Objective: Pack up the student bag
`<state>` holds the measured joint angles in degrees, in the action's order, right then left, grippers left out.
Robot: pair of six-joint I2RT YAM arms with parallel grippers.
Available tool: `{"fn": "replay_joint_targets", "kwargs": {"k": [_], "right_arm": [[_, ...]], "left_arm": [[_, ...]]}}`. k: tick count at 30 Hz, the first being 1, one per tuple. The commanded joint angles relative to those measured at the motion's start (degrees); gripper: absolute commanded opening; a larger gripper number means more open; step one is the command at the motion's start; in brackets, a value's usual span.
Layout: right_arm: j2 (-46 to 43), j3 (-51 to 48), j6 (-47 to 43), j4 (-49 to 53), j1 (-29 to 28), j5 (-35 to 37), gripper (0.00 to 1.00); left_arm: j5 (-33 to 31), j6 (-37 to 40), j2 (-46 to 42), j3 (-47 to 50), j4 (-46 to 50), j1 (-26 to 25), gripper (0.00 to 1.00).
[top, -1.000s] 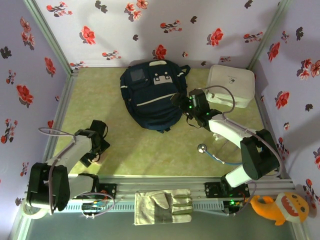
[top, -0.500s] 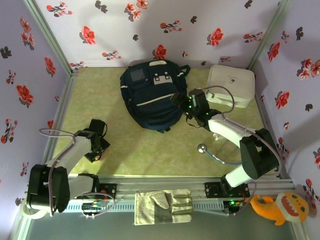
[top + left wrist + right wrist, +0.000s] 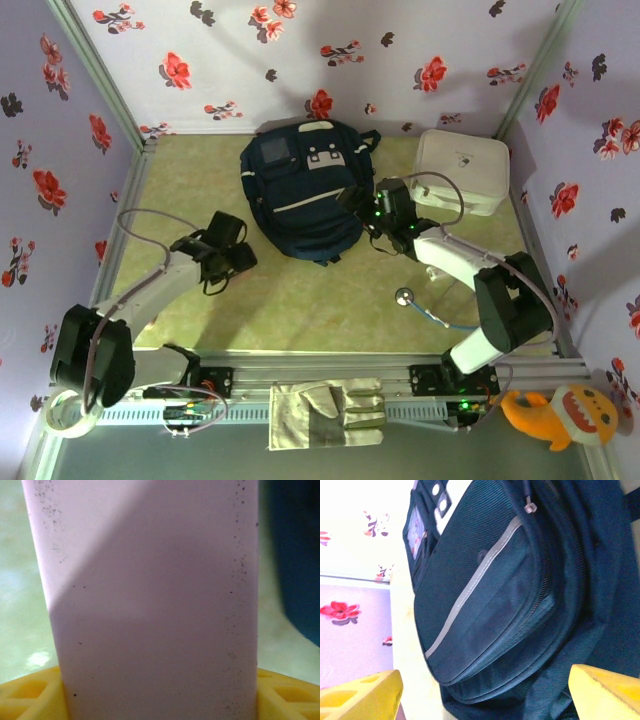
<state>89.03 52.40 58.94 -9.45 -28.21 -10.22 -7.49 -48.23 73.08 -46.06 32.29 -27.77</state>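
The navy-blue student bag (image 3: 300,190) lies flat at the back middle of the table, zips closed. My left gripper (image 3: 240,258) hovers just off the bag's lower left edge. In the left wrist view the left gripper (image 3: 157,692) is shut on a flat pale-pink block (image 3: 150,595), with a yellow fingertip (image 3: 30,697) on each side and a strip of the bag (image 3: 295,555) behind. My right gripper (image 3: 352,200) sits at the bag's right side. Its wrist view shows the bag's front pocket (image 3: 495,595) close up and the right gripper (image 3: 482,695) open wide, nothing between its fingers.
A white rounded zip case (image 3: 462,170) stands at the back right. A stethoscope (image 3: 405,296) lies on the mat beside the right arm. A work glove (image 3: 325,412) rests on the front rail, an orange plush shark (image 3: 555,415) at the front right. Flowered walls enclose three sides.
My left arm has swung from the near left of the table up and right to the bag's lower left edge, carrying the pink block. The right arm has barely moved.
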Motion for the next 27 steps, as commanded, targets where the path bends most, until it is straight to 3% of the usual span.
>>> {"fn": "replay_joint_targets", "kwargs": {"k": [1,10,21,27], "right_arm": [[1.5,1.8,-2.0,-3.6,0.4,-6.2,0.87],[7.4,9.3,-4.7,-2.5,0.1,-18.1,0.85],[7.2,12.7,-9.9,1.2,-1.3,-20.4,0.84],[10.3,16.5,-10.0,4.2,-1.9,-24.8,0.69]], "left_arm": [[3.5,10.0,1.6,-3.4,-8.6,-4.0,0.60],[15.5,28.7,5.9,-5.8,-24.7,-8.8,0.56],[17.4,40.4,10.4,-9.6,-27.2,-9.3,0.55],[19.9,44.9,10.7,-10.2,-26.2,-9.3,0.55]]}}
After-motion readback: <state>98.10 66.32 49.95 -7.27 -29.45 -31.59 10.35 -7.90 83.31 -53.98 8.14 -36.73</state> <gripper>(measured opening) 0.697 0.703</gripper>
